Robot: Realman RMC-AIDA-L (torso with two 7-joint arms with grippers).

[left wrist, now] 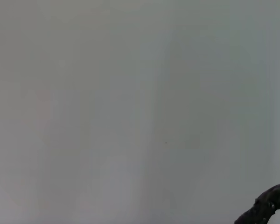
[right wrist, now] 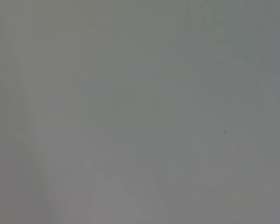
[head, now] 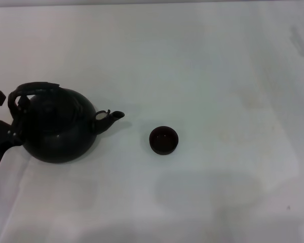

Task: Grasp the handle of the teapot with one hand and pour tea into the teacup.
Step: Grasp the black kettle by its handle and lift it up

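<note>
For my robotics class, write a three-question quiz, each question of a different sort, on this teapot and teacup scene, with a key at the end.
1. True or false: the teapot has its spout pointing toward the teacup.
2. Multiple choice: where is the left gripper in the head view? A) over the teacup B) at the teapot's handle, on the side away from the cup C) between pot and cup
3. Fill in: the teacup stands on the white table, ____ from the teapot (touching / apart).

Key: 1 true; 2 B; 3 apart. The right gripper is not in view.
</note>
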